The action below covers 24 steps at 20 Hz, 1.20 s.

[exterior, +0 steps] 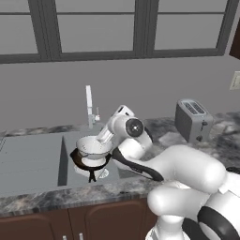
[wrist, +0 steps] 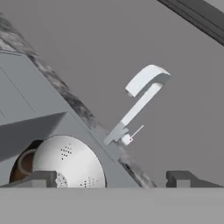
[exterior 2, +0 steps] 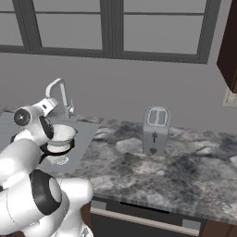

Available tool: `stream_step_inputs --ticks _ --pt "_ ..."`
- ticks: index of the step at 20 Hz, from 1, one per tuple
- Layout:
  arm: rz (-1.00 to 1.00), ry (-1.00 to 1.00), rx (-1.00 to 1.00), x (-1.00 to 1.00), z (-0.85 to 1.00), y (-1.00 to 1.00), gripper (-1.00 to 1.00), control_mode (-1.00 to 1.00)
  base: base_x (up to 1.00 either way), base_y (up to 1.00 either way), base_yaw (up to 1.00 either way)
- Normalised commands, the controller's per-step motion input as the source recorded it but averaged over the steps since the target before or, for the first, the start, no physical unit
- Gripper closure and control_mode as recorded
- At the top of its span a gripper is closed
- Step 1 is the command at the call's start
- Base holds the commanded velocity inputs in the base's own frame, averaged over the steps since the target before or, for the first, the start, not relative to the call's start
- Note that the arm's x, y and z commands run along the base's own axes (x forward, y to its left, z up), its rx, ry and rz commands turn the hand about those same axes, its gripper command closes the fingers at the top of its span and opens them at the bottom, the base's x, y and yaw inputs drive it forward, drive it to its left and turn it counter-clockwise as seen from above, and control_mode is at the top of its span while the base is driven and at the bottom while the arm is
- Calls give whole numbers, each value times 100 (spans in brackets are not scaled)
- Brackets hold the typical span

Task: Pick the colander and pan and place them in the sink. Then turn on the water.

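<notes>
Colander (exterior: 93, 146) sits nested on the pan (exterior: 89, 162) in the sink (exterior: 33, 161); we see our tool (wrist: 111, 179), fingers apart and empty, facing the tap (wrist: 141, 98) rising just beyond.

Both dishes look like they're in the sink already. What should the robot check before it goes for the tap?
1. Colander in the sink basin: ok, sitting on the pan.
2. Pan in the basin: ok, under the colander.
3. Gripper empty and open: ok, fingers wide apart.
4. Path to the tap: ok, nothing between it and the fingers.
5. Water already running: not ok, no stream visible.
6. Which way the tap's small lever turns: cannot tell.
</notes>
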Motion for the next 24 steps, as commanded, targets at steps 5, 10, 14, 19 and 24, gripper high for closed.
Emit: stream_step_inputs --ticks 5,10,14,19,24 --pt "2 -23 18 -6 -7 -54 -100 -100 0 0 0" --pt "0 -8 25 0 7 -30 -100 -100 0 0 0" --pt "0 0 21 0 11 -5 -100 -100 0 0 0" --pt "0 0 12 0 2 -1 -100 -100 0 0 0" --pt "0 0 8 0 -6 -2 -100 -100 0 0 0"
